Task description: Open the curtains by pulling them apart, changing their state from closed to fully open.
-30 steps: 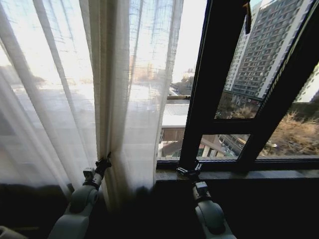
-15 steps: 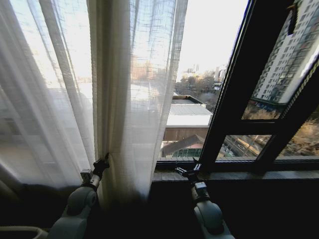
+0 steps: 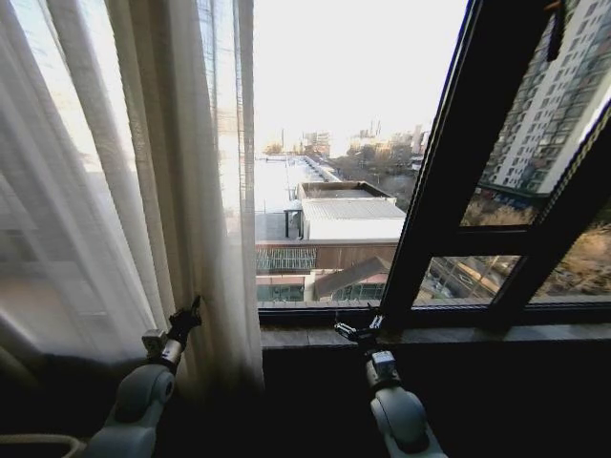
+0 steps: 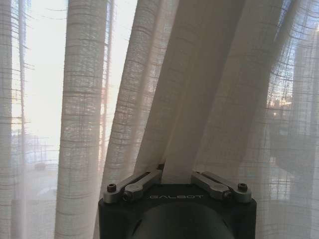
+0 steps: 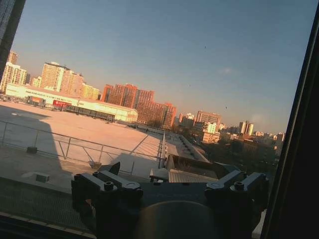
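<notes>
Left tool (image 3: 188,315) clamped on curtain (image 3: 205,191) fold, has dragged panel further left, so more bare window (image 3: 334,143) shows. Right tool (image 3: 355,330) spread empty near sill (image 3: 430,334). Left side nearly bunched.

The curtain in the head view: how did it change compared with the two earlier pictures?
The left gripper, shut on a fold of the curtain, has dragged the panel's edge further to the robot's left, so more bare window glass shows beside it. The camera also shifted at first. The right gripper stayed at the window sill, touching no fabric.
</notes>
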